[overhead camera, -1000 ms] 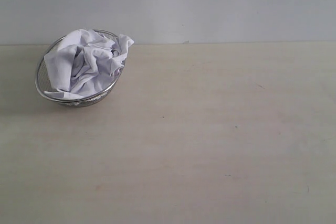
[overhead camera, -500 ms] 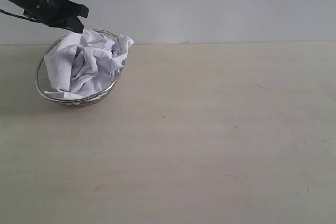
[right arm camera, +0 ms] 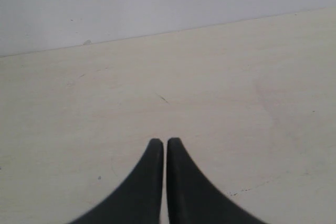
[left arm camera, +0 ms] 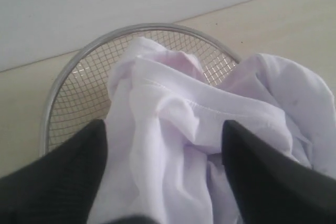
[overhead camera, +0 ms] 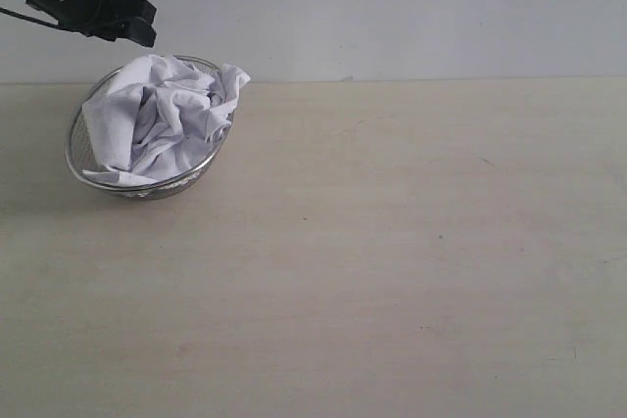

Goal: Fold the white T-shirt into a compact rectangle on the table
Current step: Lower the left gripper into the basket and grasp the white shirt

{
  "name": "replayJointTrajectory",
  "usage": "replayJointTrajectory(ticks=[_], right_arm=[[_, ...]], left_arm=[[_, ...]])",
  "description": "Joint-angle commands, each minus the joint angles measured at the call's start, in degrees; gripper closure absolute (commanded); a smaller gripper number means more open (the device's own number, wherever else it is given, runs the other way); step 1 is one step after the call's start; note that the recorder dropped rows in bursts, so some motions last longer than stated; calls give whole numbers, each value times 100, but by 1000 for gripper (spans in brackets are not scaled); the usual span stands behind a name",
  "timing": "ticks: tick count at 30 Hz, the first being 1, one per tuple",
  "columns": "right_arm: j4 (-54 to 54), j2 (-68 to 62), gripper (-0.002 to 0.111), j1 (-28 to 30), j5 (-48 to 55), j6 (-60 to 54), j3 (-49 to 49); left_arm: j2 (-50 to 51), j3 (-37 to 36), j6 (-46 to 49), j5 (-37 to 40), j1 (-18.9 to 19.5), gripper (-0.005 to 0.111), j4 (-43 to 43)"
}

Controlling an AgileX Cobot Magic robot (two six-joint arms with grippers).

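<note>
The left end effector has been lowered from the upper corner to just above the white T-shirt (crumpled in the wire basket), then drawn back slightly, with its jaws opened wide.

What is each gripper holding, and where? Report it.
Nothing is held. The left gripper is open over the white T-shirt in the basket; the right gripper is shut on nothing.

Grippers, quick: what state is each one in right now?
Left gripper: open, jaws above the white T-shirt in the wire-mesh basket, nothing gripped.
Right gripper: shut, empty, over the table.
</note>
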State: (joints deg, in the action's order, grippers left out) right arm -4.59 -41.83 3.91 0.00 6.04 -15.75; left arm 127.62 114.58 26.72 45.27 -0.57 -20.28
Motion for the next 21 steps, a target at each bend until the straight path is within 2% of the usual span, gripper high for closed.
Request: replayJointTrajectory(ticks=[1,15,17,19,20,21], right_arm=[[49,-13,109,6,-36,-48,-35],[49,-13,109,6,-60,-48,-35],[49,-13,109,6,-60,-48,-35],[49,-13,109,6,-60,-48,-35],[49,-13,109,6,-61,-38,-35],[49,-13,109,6,-61,-38,-35]], left_arm=[[69,38,-404,-176,-16,42,176],[778,38,-383,-381,-111,43,-194],[850,38,-383,-503,-148,51,-462],[873,38,-383,-585,-181,76,-572],[873,38,-383,-585,-181,93,-560],[873,38,-355,-585,-181,102,-524]])
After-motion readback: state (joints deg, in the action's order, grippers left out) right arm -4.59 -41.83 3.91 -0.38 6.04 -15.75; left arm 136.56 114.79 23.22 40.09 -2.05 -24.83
